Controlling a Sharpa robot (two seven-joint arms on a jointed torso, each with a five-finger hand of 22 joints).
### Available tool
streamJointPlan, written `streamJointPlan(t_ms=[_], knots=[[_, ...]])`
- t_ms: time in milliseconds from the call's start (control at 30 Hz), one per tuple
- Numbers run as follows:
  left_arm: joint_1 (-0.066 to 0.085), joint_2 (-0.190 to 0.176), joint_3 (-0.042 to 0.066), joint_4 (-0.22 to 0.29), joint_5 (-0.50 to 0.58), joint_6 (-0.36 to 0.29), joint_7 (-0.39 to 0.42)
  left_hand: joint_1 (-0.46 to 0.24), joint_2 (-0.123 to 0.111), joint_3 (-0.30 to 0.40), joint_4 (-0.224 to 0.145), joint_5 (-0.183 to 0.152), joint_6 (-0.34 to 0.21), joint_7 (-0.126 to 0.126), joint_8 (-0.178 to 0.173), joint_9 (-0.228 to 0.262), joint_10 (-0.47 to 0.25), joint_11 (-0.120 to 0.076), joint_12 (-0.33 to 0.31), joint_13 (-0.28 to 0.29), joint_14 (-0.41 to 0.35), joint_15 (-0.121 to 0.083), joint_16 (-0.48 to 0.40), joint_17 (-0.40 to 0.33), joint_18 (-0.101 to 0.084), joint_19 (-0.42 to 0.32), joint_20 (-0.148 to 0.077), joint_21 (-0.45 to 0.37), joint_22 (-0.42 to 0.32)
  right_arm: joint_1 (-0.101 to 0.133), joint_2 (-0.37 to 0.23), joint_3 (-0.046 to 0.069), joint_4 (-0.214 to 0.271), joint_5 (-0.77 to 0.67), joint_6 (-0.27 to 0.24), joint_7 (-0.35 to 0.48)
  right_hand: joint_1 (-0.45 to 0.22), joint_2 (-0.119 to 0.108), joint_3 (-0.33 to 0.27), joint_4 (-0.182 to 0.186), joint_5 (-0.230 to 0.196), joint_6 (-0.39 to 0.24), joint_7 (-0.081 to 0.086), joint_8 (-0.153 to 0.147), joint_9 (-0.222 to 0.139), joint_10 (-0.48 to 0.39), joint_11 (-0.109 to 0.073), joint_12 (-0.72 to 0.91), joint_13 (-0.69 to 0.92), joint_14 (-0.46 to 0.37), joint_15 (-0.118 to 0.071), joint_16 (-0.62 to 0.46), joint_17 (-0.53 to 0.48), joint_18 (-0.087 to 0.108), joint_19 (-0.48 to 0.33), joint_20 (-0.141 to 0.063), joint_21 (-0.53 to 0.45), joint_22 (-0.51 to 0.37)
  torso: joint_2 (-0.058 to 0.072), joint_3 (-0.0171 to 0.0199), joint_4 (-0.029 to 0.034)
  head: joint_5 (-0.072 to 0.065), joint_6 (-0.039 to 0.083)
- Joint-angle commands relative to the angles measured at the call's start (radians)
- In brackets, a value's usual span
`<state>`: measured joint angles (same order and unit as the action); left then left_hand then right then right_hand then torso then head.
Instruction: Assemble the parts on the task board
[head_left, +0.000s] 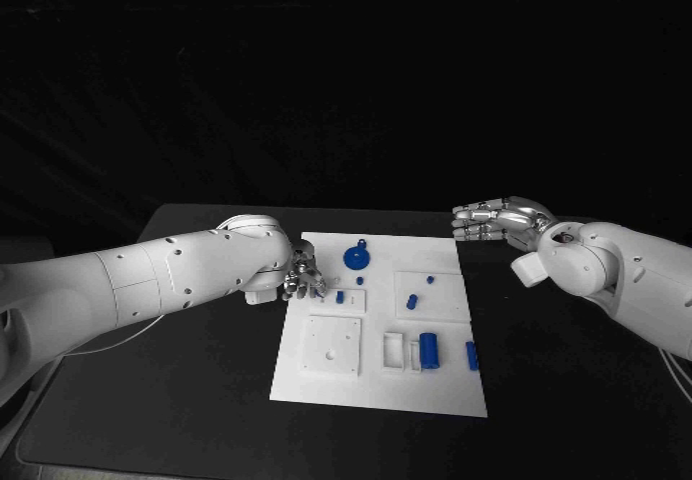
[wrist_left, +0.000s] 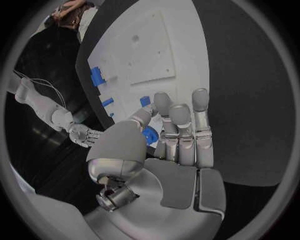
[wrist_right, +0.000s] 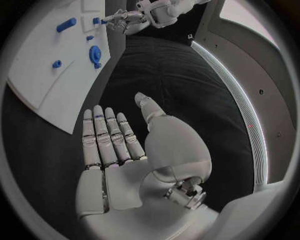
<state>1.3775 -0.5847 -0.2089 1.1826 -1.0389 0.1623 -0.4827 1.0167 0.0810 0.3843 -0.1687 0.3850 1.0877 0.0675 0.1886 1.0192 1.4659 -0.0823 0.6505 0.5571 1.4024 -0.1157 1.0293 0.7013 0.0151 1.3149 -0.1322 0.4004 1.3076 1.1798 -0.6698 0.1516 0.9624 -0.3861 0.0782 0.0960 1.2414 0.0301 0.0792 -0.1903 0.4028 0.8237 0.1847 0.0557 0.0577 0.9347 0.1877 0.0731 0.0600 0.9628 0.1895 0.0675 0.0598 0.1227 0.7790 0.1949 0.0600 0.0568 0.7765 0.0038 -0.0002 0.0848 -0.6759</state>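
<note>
The white task board (head_left: 332, 385) lies in the middle of the black table. On it are a round blue disc (head_left: 356, 259), several small blue pieces such as one (head_left: 411, 299) near the middle, and a blue cylinder (head_left: 428, 348) in a white holder. My left hand (head_left: 300, 277) hovers at the board's left edge, fingers curled and thumb close to them. The disc (wrist_left: 150, 135) shows just behind its thumb, and a small blue piece (wrist_left: 145, 101) lies by the fingertips. My right hand (head_left: 498, 220) hangs beyond the board's far right corner, fingers extended and palm bare (wrist_right: 115, 150).
A raised white square plate (head_left: 332, 345) sits at the board's near left. Another blue rod (head_left: 472, 355) lies near the board's right edge. Bare black table (head_left: 577, 400) surrounds the board on all sides.
</note>
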Motion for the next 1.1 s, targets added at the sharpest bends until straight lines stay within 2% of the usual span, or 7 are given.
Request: streamJointPlan(t_ms=[33, 533, 833, 1100], knots=[[-0.002, 0.003, 0.0, 0.002, 0.002, 0.017, 0.002, 0.003, 0.004, 0.063, -0.067, 0.003, 0.097, -0.089, -0.004, 0.0, 0.044, -0.005, 0.0, 0.001, 0.001, -0.001, 0.003, 0.001, 0.009, -0.005, 0.0, 0.004, 0.017, 0.0, 0.001, 0.001, 0.0, -0.005, 0.025, 0.004, -0.001, 0.005, 0.004, 0.0, 0.005, -0.006, 0.002, 0.001, 0.001, 0.001, 0.002, -0.002, -0.001, 0.001, -0.002, -0.002, 0.001, -0.004, -0.006, 0.0, 0.0, 0.001, 0.0, -0.0002, 0.0013, -0.001, -0.001], [-0.007, 0.003, -0.001, 0.004, 0.002, 0.024, 0.011, 0.004, 0.004, 0.062, -0.066, 0.002, 0.099, -0.089, -0.007, 0.001, 0.044, -0.005, -0.002, 0.002, 0.0, -0.001, 0.002, 0.001, 0.009, -0.006, 0.0, 0.003, 0.017, 0.0, 0.0, 0.001, -0.001, -0.005, 0.031, 0.003, 0.0, 0.006, 0.004, 0.001, 0.005, -0.005, 0.002, 0.001, 0.001, 0.001, 0.001, -0.002, -0.001, 0.0, -0.003, -0.002, 0.001, -0.004, -0.009, 0.0, -0.001, 0.0, 0.0, 0.0012, -0.0009, 0.0, -0.001], [-0.008, 0.004, -0.001, 0.004, 0.005, 0.024, 0.016, 0.004, 0.004, 0.062, -0.066, 0.002, 0.099, -0.089, -0.008, 0.001, 0.044, -0.005, -0.002, 0.003, -0.001, -0.001, 0.003, 0.001, 0.009, -0.007, 0.0, 0.003, 0.017, -0.001, 0.0, 0.001, -0.002, -0.005, 0.031, 0.003, 0.0, 0.006, 0.004, 0.001, 0.005, -0.005, 0.002, 0.001, 0.001, 0.001, 0.001, -0.002, -0.001, 0.0, -0.003, -0.002, 0.001, -0.004, -0.009, 0.0, -0.001, 0.0, 0.0, 0.0004, 0.0011, -0.001, -0.001], [-0.009, 0.005, -0.002, 0.003, 0.006, 0.026, 0.017, 0.005, 0.004, 0.062, -0.065, 0.002, 0.098, -0.089, -0.009, 0.0, 0.044, -0.004, -0.003, 0.003, -0.001, 0.0, 0.003, 0.001, 0.009, -0.008, 0.0, 0.002, 0.017, -0.001, 0.001, 0.001, -0.003, -0.007, 0.032, 0.003, 0.001, 0.007, 0.005, 0.0, 0.006, -0.006, 0.003, 0.001, 0.001, 0.001, 0.001, -0.002, -0.001, 0.0, -0.003, -0.002, 0.001, -0.004, -0.013, 0.001, -0.001, 0.0, -0.001, 0.0005, 0.0003, -0.002, -0.002]])
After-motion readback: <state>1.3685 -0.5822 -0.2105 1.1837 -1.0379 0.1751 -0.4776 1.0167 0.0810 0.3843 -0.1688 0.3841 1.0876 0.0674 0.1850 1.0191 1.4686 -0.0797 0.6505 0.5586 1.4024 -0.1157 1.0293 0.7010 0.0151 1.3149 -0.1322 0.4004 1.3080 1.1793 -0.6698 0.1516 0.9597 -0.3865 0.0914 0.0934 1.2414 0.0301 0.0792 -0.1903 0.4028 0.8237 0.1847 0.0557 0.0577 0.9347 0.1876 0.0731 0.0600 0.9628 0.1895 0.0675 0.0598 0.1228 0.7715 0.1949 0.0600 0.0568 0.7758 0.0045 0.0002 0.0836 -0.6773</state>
